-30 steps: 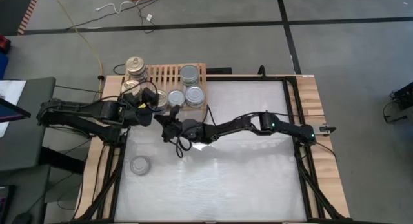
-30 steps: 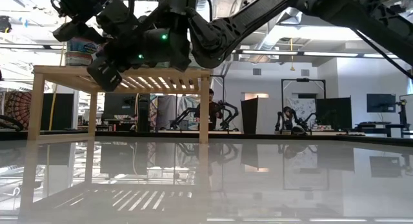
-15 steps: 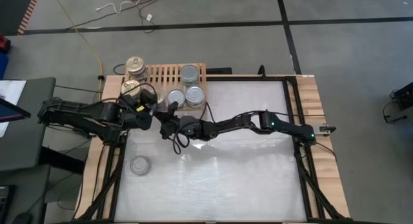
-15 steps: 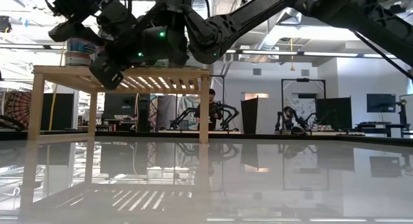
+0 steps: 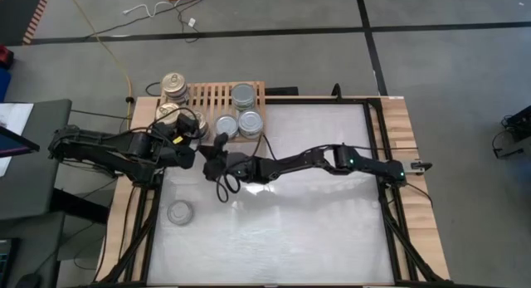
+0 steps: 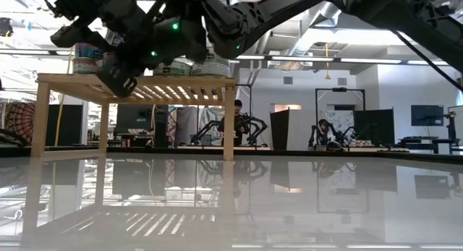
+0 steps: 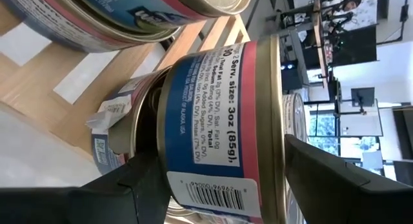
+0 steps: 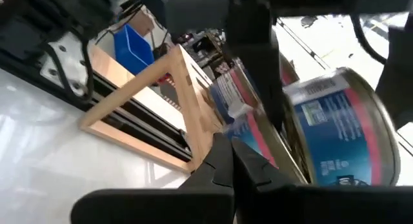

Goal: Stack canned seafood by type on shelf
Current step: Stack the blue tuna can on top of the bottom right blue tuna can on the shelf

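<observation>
While a can was pinched by the left gripper at the shelf upper left of the high view, its blue-and-pink label read "Serv. size: 3oz (85g)". The right gripper, fingers pressed together, was seen just beside it.

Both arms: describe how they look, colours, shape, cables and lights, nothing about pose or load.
The left arm and right arm are black, slender and jointed. A loose black cable loops beside the right gripper. Small green lights glow on the wrists in the low view. The left gripper has flat, dark, matte fingers. No printed markings can be made out.
</observation>
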Available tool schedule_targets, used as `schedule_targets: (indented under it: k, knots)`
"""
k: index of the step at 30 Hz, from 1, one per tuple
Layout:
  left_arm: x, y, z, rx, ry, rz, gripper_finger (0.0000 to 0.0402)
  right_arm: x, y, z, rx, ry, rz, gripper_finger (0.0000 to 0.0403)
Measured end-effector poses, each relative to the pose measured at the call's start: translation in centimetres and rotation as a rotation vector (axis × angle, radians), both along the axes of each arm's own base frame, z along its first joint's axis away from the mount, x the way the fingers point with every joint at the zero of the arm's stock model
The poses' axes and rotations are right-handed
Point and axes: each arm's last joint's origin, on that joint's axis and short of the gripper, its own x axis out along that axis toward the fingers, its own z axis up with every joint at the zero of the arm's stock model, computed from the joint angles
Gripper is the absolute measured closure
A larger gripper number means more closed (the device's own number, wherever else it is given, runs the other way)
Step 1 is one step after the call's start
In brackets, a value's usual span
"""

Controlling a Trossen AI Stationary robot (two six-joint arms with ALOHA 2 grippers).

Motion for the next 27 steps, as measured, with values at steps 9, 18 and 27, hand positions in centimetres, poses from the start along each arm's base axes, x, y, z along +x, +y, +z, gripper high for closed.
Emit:
schedule_targets:
  k: [9,18,27]
  knots:
    - [-0.1,0.0,0.0,0.010,0.016,0.004,0.0133,-0.1,1.1,0.7,-0.047,-0.045,-0.002,0.0390]
    - [0.1,0.0,0.0,-0.017,0.012,-0.024,0.0133,0.0,-1.5,0.6,-0.030,-0.047,0.002,0.0390]
    - [0.4,-0.4,0.1,-0.018,0.039,-0.092,0.0133,0.0,-1.5,0.6,-0.024,-0.051,-0.016,0.0390]
